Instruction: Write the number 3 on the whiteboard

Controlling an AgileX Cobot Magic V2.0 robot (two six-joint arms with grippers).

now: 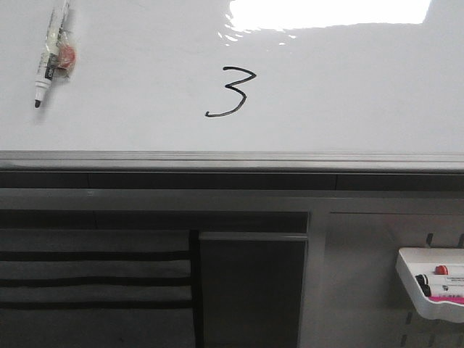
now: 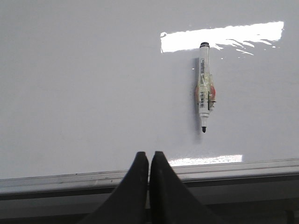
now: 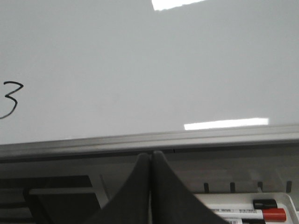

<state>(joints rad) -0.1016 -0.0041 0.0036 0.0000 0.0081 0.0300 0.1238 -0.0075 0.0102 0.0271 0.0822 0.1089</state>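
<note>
Rail (image 1: 232, 160) nearest; number 3 (image 1: 230, 92) mid-whiteboard (image 1: 348, 94).

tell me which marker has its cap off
The marker lying on the whiteboard, left of the number 3: its black tip is bare. Those in the tray are capped.

Only the fingers show. The left gripper (image 2: 149, 161) has two matte black fingers (image 2: 133, 186), smooth and tapering to rounded tips. The right gripper (image 3: 151, 159) has the same plain black, wedge-shaped fingers (image 3: 168, 191), unmarked.
</note>
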